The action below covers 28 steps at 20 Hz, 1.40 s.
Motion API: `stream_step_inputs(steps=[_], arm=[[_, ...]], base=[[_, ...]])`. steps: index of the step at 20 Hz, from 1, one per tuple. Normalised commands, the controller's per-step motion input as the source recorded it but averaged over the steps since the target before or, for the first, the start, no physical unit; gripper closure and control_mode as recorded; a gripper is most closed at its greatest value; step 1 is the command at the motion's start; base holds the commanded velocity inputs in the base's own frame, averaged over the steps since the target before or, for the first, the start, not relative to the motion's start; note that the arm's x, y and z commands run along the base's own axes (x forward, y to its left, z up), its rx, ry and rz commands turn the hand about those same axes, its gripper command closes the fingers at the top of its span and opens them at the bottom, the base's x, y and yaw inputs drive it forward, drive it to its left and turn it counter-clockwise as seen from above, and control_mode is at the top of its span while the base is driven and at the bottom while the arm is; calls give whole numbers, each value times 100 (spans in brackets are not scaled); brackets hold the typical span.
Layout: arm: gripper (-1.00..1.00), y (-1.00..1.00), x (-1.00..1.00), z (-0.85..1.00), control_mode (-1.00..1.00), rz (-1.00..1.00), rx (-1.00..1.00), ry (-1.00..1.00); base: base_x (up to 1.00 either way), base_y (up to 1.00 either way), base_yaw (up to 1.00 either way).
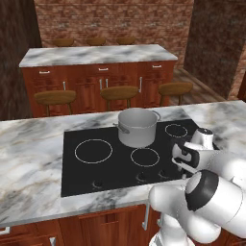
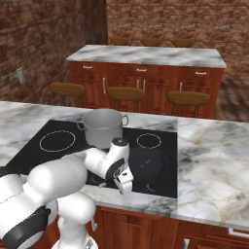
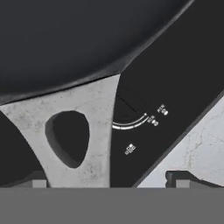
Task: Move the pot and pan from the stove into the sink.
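Left base view: the marble desk (image 1: 29, 158) stretches across in front of me, and the stove (image 1: 81, 175), a flat glossy black cooktop with thin white burner rings, is set into it. Beyond it stand a second marble-topped island (image 1: 96, 54) with red-brown cabinets and three wooden stools (image 1: 55, 97) along its near side, with brick walls behind.

The pot (image 1: 138, 126), plain grey metal with straight sides and small side handles, stands upright toward the back of the stove, between the white rings. In the right base view the pot (image 2: 102, 127) sits just behind my wrist, and the pan (image 2: 146, 164), shallow, round and dark, lies flat on the stove's right front part, just beside my hand.

My arm reaches low over the stove's front edge, and my jaws (image 2: 126, 186) point downward at the pan's near side.

In the hand view the pan (image 3: 70, 39) has its dark curved wall across the top, and its grey handle (image 3: 94, 109), with a teardrop-shaped hole, runs down between my fingertips (image 3: 183, 177). My jaws stand wide apart, one tip either side of that handle, gripping nothing.
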Motion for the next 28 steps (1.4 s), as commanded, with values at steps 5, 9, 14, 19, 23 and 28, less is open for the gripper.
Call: stream_step_inputs(steps=[5, 9, 14, 19, 23, 28], arm=[[100, 0, 2, -9, -100, 0, 0, 0], [100, 0, 0, 6, -100, -3, 0, 0], [100, 0, 0, 71, -100, -6, 1, 4], [100, 2, -16, 95, -100, 0, 0, 2], [100, 13, -37, 93, -100, 4, 0, 0], [100, 26, -48, 86, -100, 12, -1, 0]], base=[[0, 0, 0], [0, 0, 0], [0, 0, 0], [0, 0, 0], [0, 0, 0], [0, 0, 0]])
